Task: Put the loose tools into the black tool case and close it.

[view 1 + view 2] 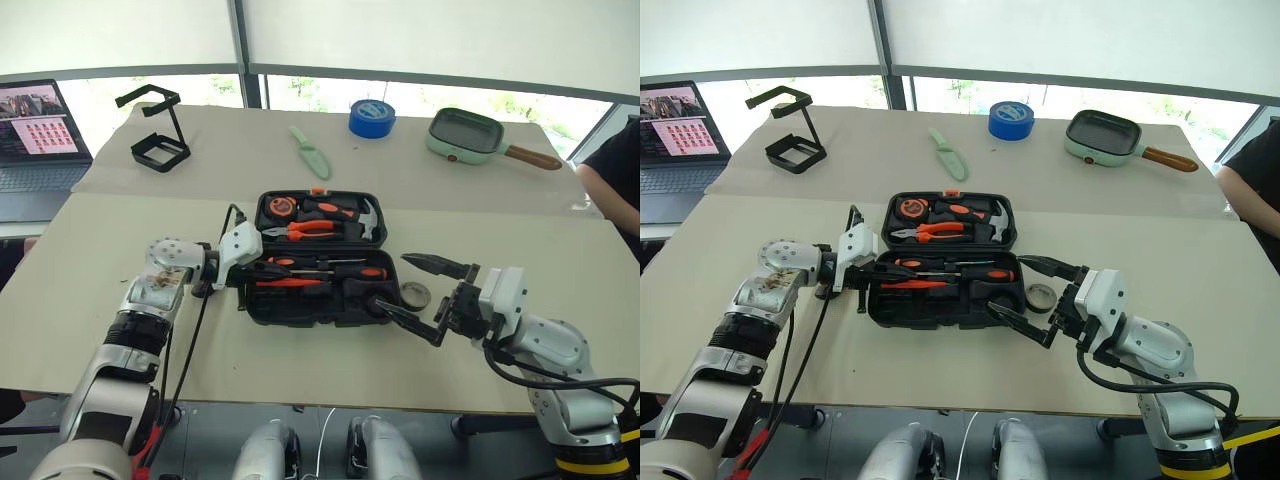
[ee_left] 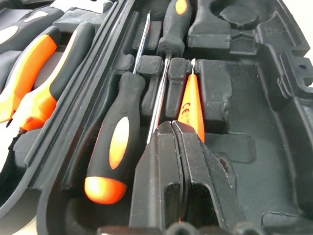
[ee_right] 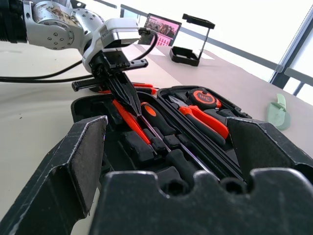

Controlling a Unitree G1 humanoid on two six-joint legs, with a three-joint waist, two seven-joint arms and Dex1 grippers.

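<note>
Three screwdrivers already lie in the recesses of the black tool case's front half, and I judge that I am seating the last of them. My left fingers are pressed flat together, empty, their tip low over the slim orange screwdriver, which lies just past the tip; I cannot tell whether they touch it. The case lies open on the tabletop, its far half holding pliers and other tools.

Two loose tools remain outside, as far as I can see: a red-and-black one by the case's left end, mostly hidden behind my left gripper, and the small dark tape ring lying on the tabletop just beside the case's right end. My right fingers are spread wide and empty, hovering at that same corner, one finger beyond the ring and one on my side of it, so the ring lies roughly between them and lower.

The next move, I judge, calls for dropping my right fingers around the ring, closing, and carrying it to the round recess at the right end of the case. My left fingers must pull clear before the lid can fold over.
</note>
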